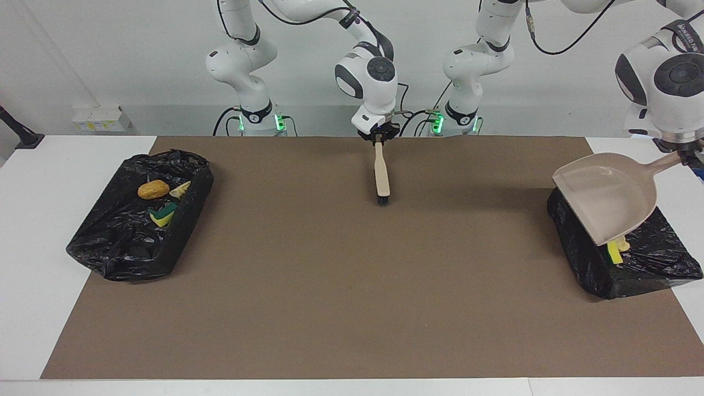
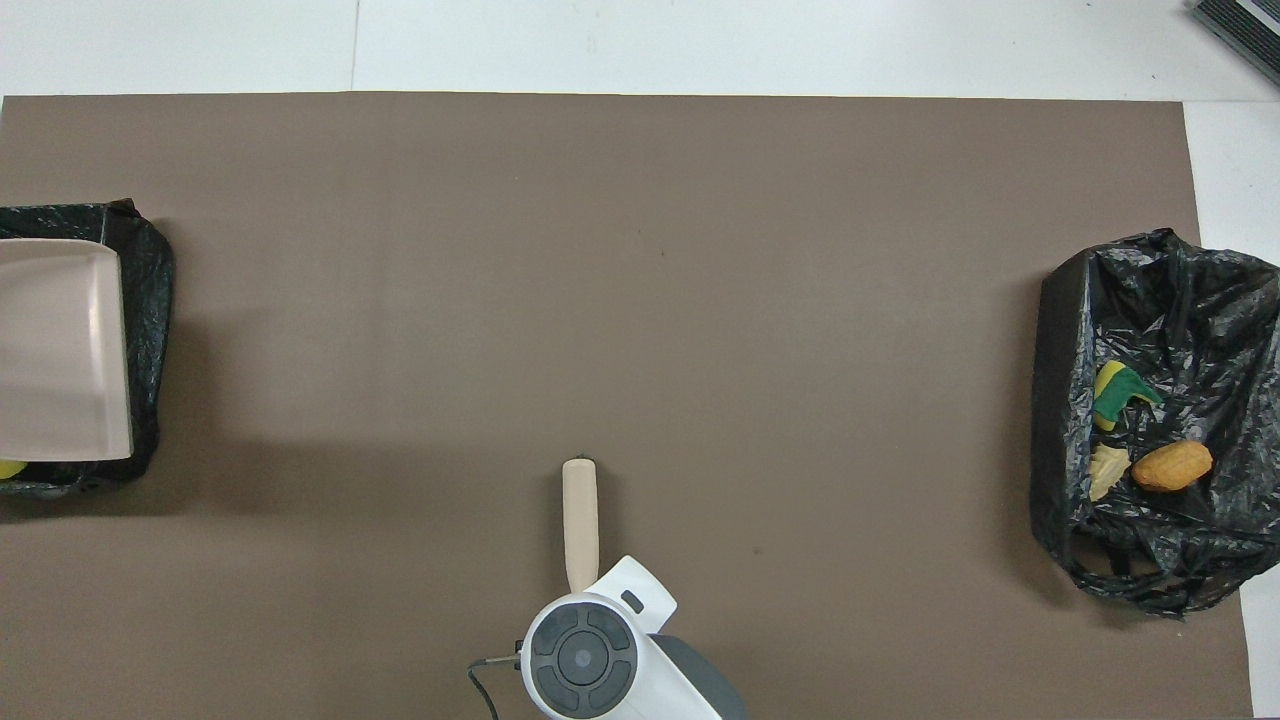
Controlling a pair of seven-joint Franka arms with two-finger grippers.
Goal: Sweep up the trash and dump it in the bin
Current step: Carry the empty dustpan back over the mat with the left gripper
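- The left pincer, over the tabletop's edge at its own end, is clenched on the dustpan's handle; the pan hangs tilted over the black-lined bin there.
- The right pincer grasps the hand brush, bristles down on the brown mat.
- Trash lies in both bins: a green-backed sponge piece shows under the pan, while an orange-brown lump and other scraps sit in the bin at the right arm's end.
- Risk: the pan's lip may snag the loose liner and drag the bin or spill scraps.
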